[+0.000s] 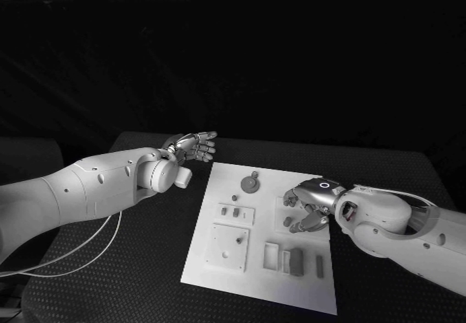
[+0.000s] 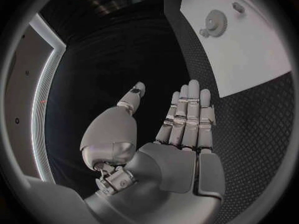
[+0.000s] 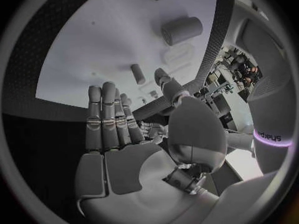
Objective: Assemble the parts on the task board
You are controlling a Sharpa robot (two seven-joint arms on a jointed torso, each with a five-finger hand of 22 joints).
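Task board (image 1: 254, 269): white plate on the black table (image 1: 388, 168), lying between the two hands.

Left hand (image 1: 191, 146): off the board, just beyond its far corner, above the table. Fingers straight and side by side, thumb apart; palm bare in the left wrist view, nothing held.

Right hand (image 1: 309, 205): over the board's edge on its own side, fingers spread and bent downward; nothing held in the right wrist view. Whether the fingertips touch the board cannot be told.

Gear-shaped part (image 1: 250, 184): on the board, between the hands, apart from both.

Small parts (image 1: 291, 260): on top of the board and its raised plates, one right by the right hand's fingers; shapes hard to make out.
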